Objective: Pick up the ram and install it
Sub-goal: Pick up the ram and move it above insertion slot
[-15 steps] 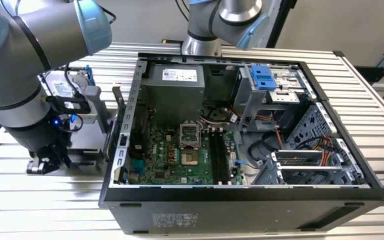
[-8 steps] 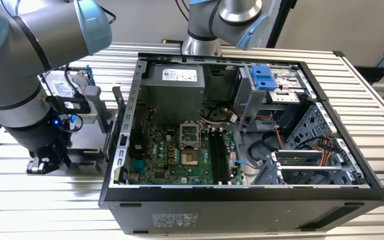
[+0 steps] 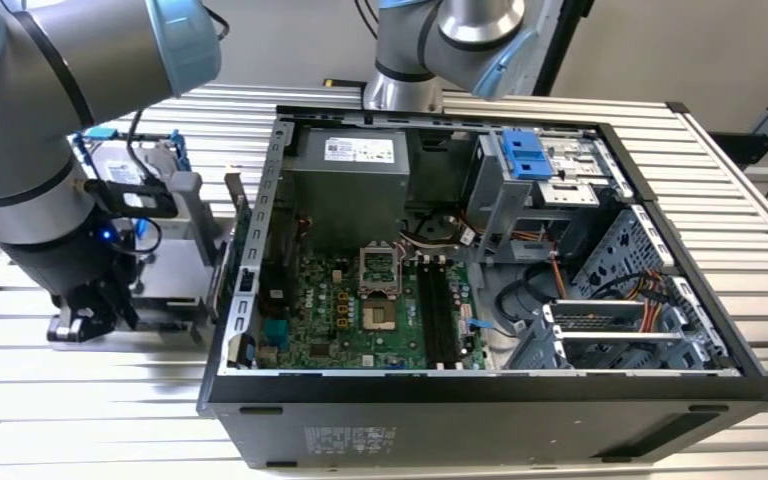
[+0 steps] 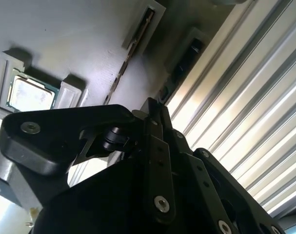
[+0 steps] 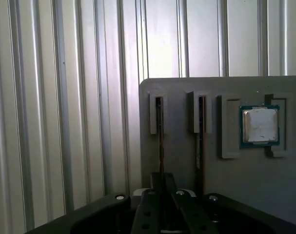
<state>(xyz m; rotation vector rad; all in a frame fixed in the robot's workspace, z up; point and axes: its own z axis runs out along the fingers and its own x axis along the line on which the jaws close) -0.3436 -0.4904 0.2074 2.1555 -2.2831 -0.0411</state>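
Currently the ram [image 5: 159, 127], a thin dark circuit-board stick seen edge-on, stands in a slot of the flat grey plastic holder [image 5: 226, 190] lying on the ribbed metal table [image 5: 60, 122]. The black claw [image 5: 163, 184] sits directly in line with that stick, right at the holder; whether it grips the stick, I cannot tell. A square silver processor chip [image 5: 259, 125] rests in a recess nearby.

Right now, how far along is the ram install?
Done: nothing visible; the motherboard memory slots look empty. In hand: the gripper sits low at the grey holder, lined up with the ram, which stands on edge in its slot. I can't tell if it's gripped. Left: the ram is neither lifted out nor seated in the board.
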